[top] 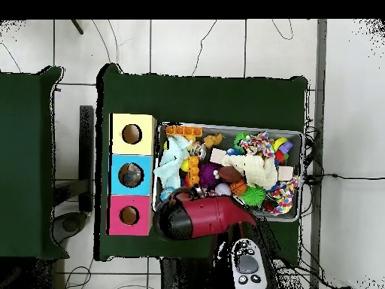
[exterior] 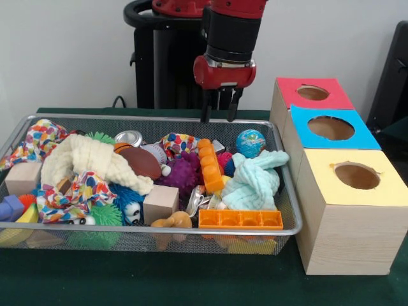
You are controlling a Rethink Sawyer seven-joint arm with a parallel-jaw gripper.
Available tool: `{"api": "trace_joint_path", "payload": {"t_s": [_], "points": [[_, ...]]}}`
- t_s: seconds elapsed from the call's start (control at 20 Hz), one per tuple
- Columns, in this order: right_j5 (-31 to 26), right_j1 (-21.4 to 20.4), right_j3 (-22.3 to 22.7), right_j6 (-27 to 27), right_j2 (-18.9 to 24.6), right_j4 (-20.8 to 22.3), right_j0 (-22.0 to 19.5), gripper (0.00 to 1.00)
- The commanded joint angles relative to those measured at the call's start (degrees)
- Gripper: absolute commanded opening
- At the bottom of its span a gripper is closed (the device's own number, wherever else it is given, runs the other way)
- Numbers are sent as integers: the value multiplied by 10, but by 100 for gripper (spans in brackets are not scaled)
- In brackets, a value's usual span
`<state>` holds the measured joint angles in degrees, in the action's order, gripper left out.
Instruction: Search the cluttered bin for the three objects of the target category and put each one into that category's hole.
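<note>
The wire mesh bin (exterior: 288, 191) is full of toys and cloths; it also shows in the overhead view (top: 295, 135). One wrinkly see-through plastic piece (exterior: 196, 201) lies low between a wooden block (exterior: 160, 203) and a mint cloth (exterior: 255, 178). I see no other such pieces. My gripper (exterior: 219, 109) hangs open and empty above the bin's far rim, nearer its right end. In the overhead view the red arm (top: 207, 217) hides it. The blue-topped box's hole (exterior: 331, 128) is right of the bin, in the middle box (top: 131, 175).
A red-topped box (exterior: 312, 93) and a yellow-topped box (exterior: 356, 175) flank the blue one. In the bin are a shiny tin (exterior: 129, 138), a globe ball (exterior: 250, 143), a purple spiky ball (exterior: 180, 172), an orange brick (exterior: 240, 219) and a cream cloth (exterior: 95, 159).
</note>
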<state>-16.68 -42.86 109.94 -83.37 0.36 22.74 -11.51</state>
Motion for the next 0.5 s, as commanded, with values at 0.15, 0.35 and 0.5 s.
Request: {"api": "trace_joint_path", "payload": {"t_s": [0.15, 0.35, 0.5], "points": [[60, 35, -22, -85, -59, 49, 2, 100], [74, 15, 7, -45, -36, 78, -42, 100], [87, 5, 20, -30, -23, 99, -75, 100]]}}
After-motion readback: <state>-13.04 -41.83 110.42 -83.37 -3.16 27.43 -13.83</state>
